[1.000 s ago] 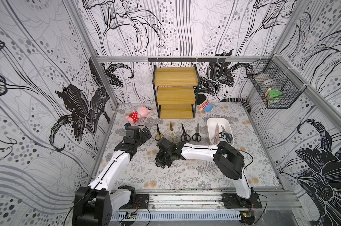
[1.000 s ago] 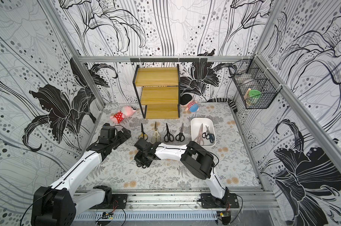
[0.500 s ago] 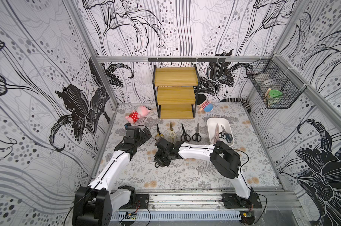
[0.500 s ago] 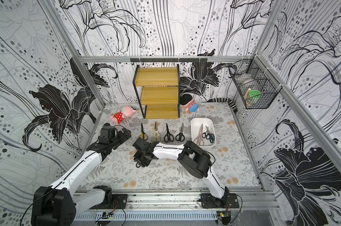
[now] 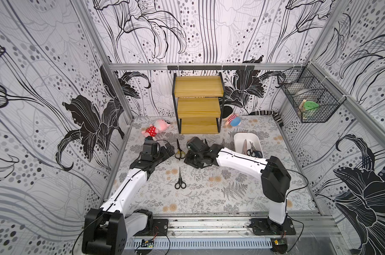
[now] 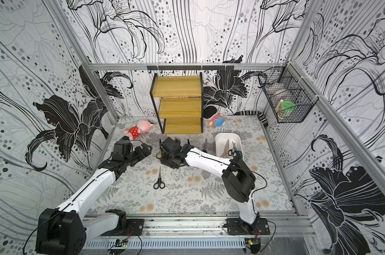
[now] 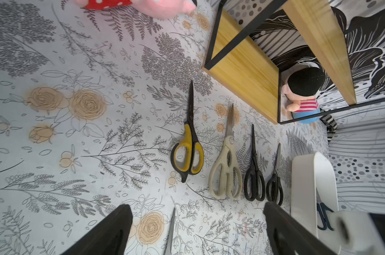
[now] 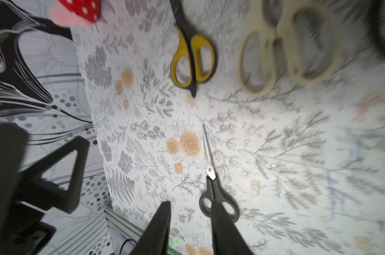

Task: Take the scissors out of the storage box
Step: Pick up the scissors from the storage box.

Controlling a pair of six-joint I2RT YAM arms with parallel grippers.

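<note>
Both arms' jaws stood apart, empty; swinging toward the storage box (image 5: 238, 142), the right arm (image 5: 238, 157) might scatter the cream scissors (image 7: 229, 143) beneath.

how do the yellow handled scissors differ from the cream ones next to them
Handles: the yellow-black scissors have yellow loops edged in black; the cream scissors are cream all over. Blades: the yellow-black pair's are dark and slim; the cream pair's are bright metal. Build: the cream pair's loops look bulkier than the yellow-black's. Both lie closed, side by side on the floral mat, tips toward the wooden shelf.
</note>
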